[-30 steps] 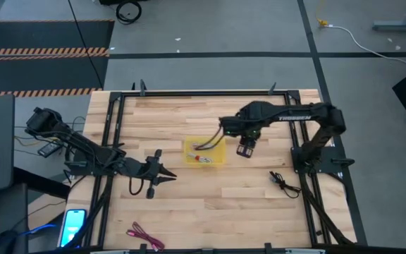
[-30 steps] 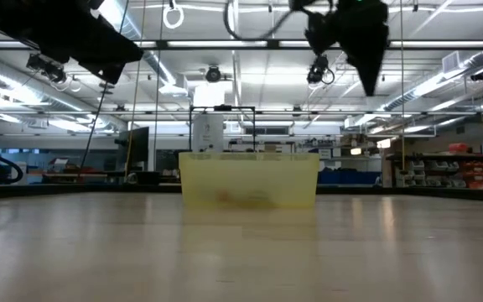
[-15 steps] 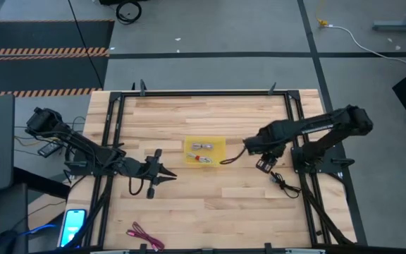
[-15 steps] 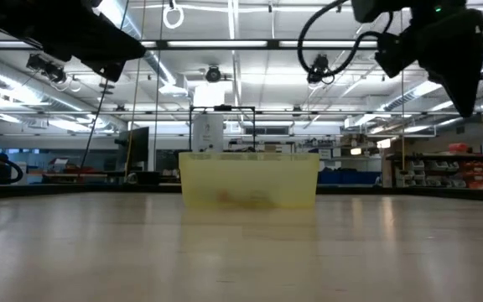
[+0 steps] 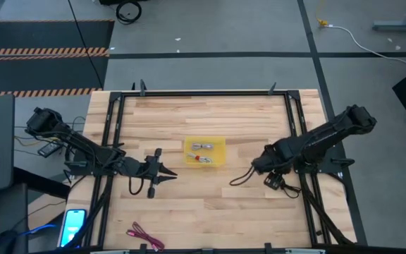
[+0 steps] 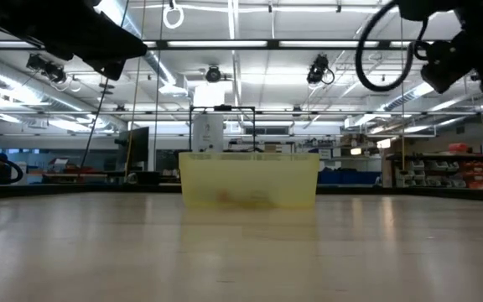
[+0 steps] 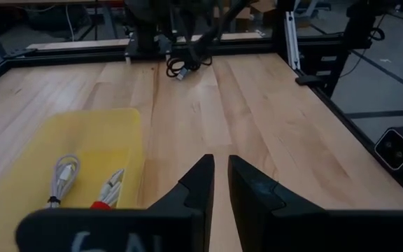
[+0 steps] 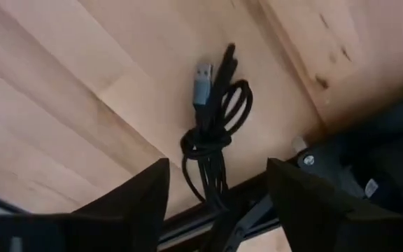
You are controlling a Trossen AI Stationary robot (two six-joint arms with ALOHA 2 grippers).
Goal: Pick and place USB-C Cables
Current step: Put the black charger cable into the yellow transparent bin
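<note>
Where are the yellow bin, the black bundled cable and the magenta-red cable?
Yellow plastic bin (image 5: pixel 219 144): high view, bare right-hand floor.
Black bundled cable (image 8: pixel 212 136): right wrist view, knotted middle.
Magenta-red cable (image 5: pixel 145 236): high view, middle of cord.

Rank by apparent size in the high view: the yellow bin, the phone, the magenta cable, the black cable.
1. Yellow bin.
2. Phone.
3. Magenta cable.
4. Black cable, partly hidden beneath the right pincer, so its place after the magenta one is unsure.

The worktop (image 5: pixel 203 212) lies bare between the yellow bin (image 5: pixel 204 152) and the right gripper (image 5: pixel 274 176), leaving open passage there. The black cable (image 8: pixel 215 133) sits close against the dark frame rail (image 5: pixel 303 152) at the worktop's right edge, crowding that side. The left gripper (image 5: pixel 166 173), fingers nearly together, stands just beside the bin.
</note>
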